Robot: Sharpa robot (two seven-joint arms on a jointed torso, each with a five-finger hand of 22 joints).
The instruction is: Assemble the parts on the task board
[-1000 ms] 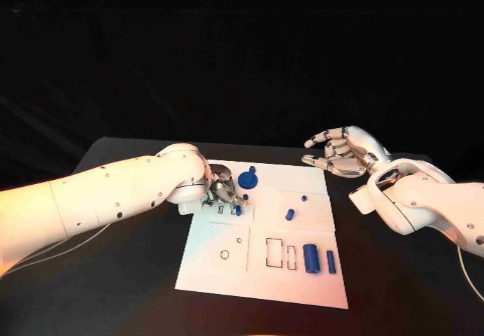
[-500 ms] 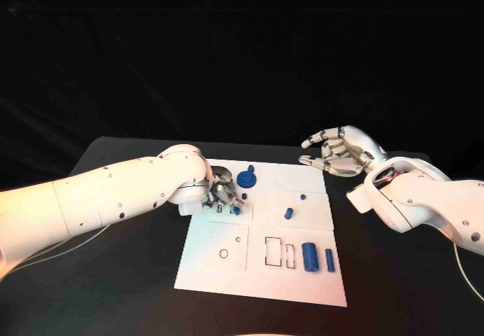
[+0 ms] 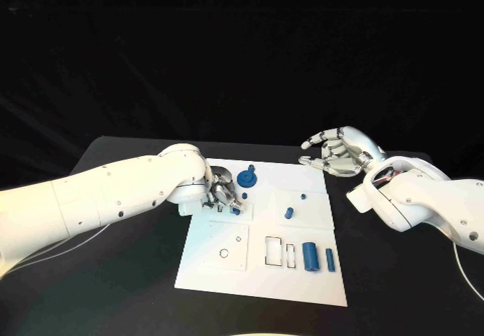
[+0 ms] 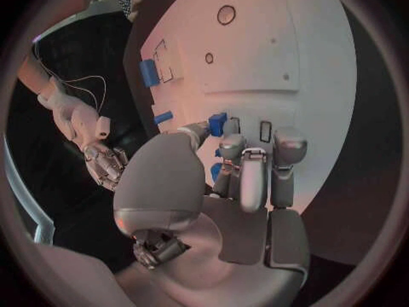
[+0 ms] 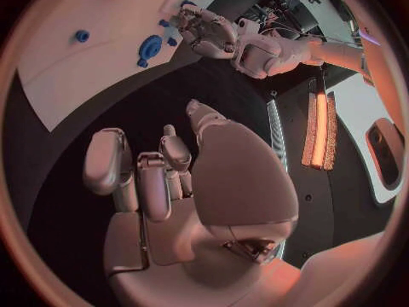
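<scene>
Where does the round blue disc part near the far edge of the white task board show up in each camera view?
Head view: round blue disc part, near the board's far edge, beside the left hand.
Left wrist view: I cannot make it out.
Right wrist view: disc on the board, near the left hand.
Shared landmark: white task board.

— Position of the left hand (image 3: 224,192)?
— Over the task board's (image 3: 264,280) left side, a small part (image 4: 217,123) at its fingertips.
— Other parts?
— A round part (image 3: 248,180) just beyond that hand; two cylinders (image 3: 319,258) nearer the robot, to its right.
— Right hand (image 3: 340,154)?
— Beyond the board's far right corner, well apart from the left.
</scene>
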